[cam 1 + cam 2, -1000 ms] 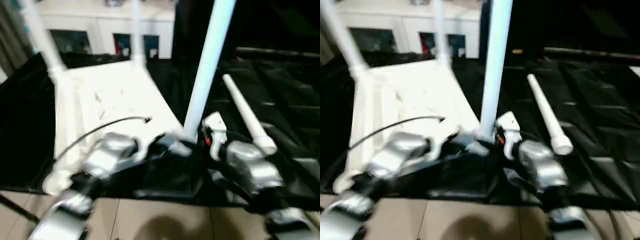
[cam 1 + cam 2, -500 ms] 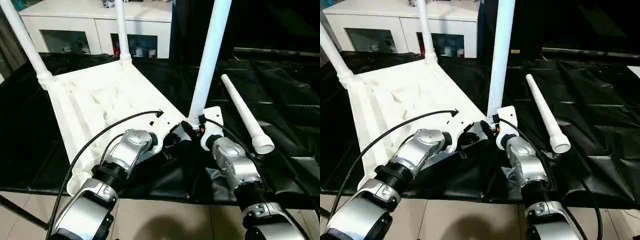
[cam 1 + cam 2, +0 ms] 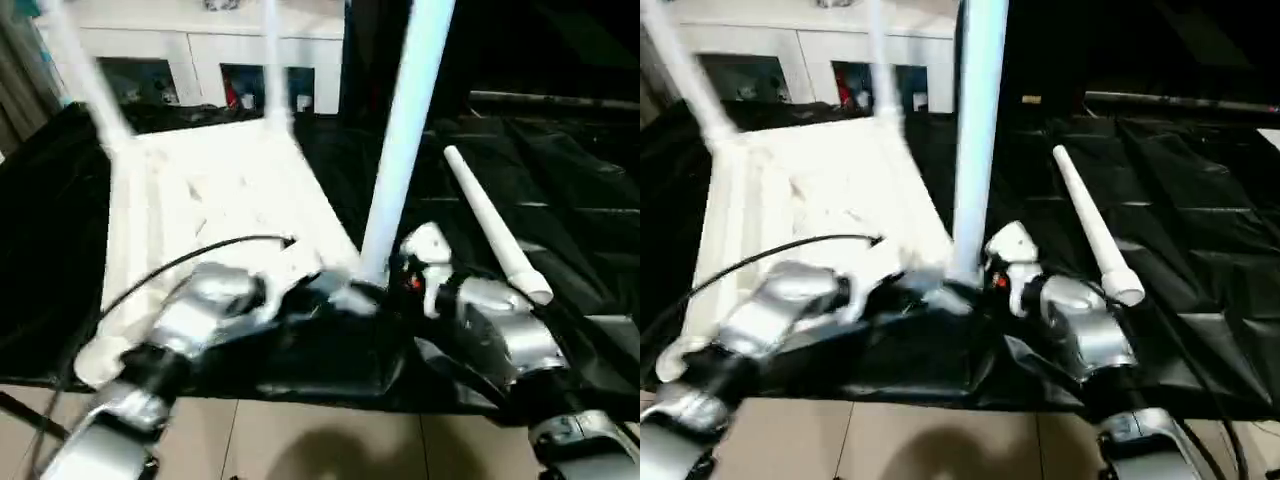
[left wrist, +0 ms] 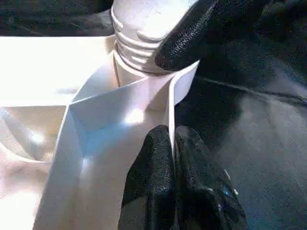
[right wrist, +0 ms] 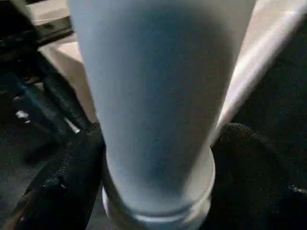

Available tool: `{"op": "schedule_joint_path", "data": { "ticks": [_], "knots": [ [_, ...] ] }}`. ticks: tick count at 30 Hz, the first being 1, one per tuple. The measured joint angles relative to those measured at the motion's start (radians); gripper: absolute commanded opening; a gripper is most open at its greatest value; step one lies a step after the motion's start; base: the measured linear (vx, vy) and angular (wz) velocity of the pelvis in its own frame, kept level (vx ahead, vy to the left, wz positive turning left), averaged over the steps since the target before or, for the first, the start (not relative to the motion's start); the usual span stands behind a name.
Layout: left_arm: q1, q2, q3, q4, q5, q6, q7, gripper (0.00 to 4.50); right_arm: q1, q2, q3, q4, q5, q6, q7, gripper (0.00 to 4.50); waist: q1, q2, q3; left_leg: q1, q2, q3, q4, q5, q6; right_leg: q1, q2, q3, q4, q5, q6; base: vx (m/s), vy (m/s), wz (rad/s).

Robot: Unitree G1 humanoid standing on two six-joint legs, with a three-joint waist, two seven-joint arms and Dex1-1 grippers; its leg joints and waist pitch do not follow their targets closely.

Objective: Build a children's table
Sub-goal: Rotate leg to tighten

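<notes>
1. The left gripper was pinched shut on the tabletop's thin corner wall, right beside the socket.
2. The right gripper straddled the base of the upright leg, one black finger on each side; its fingers looked spread around the tube, though I couldn't tell how firmly they gripped.
3. The upturned tabletop lay on the black-draped table, two far legs already standing, and the spare leg lay just beyond the right gripper.
4. To do this well, I'd judge: keep the corner pinned, keep the leg plumb and seat it fully before letting go.
5. No readable writing anywhere.
</notes>
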Motion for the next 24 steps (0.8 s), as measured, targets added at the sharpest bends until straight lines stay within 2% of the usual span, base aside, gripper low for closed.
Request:
{"op": "schedule_joint_path", "data": {
  "ticks": [2, 3, 6, 8, 12, 14, 20, 24],
  "knots": [
    [0.008, 0.007, -0.001, -0.015, -0.003, 0.007, -0.019, 0.0, 0.002, -0.012, 0.012, -0.006, 0.003, -0.003, 0.031, 3.91, 0.003, 0.0, 0.0, 0.0, 0.0, 0.0, 0.0, 0.0, 0.001, 0.001, 0.0, 0.0, -0.002, 0.0, 0.0, 0.0, 0.0, 0.0],
    [0.009, 0.011, 0.0, -0.017, -0.003, 0.008, -0.03, 0.0, 0.002, -0.016, 0.016, -0.007, 0.003, -0.01, 0.043, 3.64, 0.004, 0.0, 0.0, -0.001, 0.0, 0.0, 0.001, -0.001, 0.002, 0.001, -0.001, 0.0, -0.002, 0.0, 0.0, 0.0, 0.0, 0.0],
    [0.015, 0.017, 0.001, -0.027, -0.003, 0.013, -0.032, 0.0, 0.004, -0.016, 0.025, -0.007, 0.003, -0.025, 0.057, 3.54, 0.005, -0.001, 0.0, -0.001, 0.0, 0.001, 0.001, -0.001, 0.002, 0.001, -0.001, 0.0, -0.002, 0.0, 0.0, 0.0, 0.0, 0.0],
    [0.016, 0.016, 0.002, -0.03, -0.005, 0.018, -0.031, 0.0, 0.004, -0.016, 0.025, -0.007, 0.004, -0.025, 0.061, 3.24, 0.005, -0.001, 0.0, 0.0, 0.0, 0.001, 0.001, -0.001, 0.002, 0.001, -0.001, 0.0, -0.002, 0.0, 0.0, 0.0, 0.0, 0.0],
    [0.014, 0.006, 0.003, -0.029, -0.005, 0.029, -0.022, 0.0, 0.009, -0.011, 0.025, -0.007, 0.007, -0.025, 0.056, 3.05, 0.004, -0.001, 0.0, 0.0, 0.0, 0.001, 0.001, -0.001, 0.002, 0.001, -0.001, 0.0, -0.002, 0.0, 0.0, 0.0, 0.0, 0.0],
    [-0.001, -0.021, 0.01, -0.006, 0.003, 0.047, 0.031, 0.0, 0.008, 0.011, 0.008, 0.012, 0.003, -0.026, -0.015, 2.92, 0.004, -0.001, 0.0, 0.001, 0.0, 0.001, 0.002, -0.001, 0.002, 0.002, -0.001, 0.0, -0.001, 0.0, 0.0, 0.0, 0.0, 0.0],
    [-0.115, -0.181, 0.043, 0.176, 0.037, 0.098, 0.308, 0.0, -0.04, 0.161, -0.119, 0.106, -0.014, 0.009, -0.466, 2.74, -0.008, -0.001, 0.0, 0.003, 0.0, 0.001, 0.004, -0.001, 0.001, 0.002, -0.001, 0.001, 0.0, 0.007, 0.001, 0.0, 0.0, 0.0],
    [-0.152, -0.23, 0.051, 0.234, 0.04, 0.101, 0.388, 0.0, -0.062, 0.215, -0.157, 0.125, -0.015, 0.022, -0.624, 2.72, -0.008, -0.001, 0.0, 0.003, -0.001, 0.0, 0.002, -0.001, 0.001, 0.002, -0.001, 0.001, -0.001, 0.008, 0.001, 0.0, 0.0, 0.0]
  ]
}}
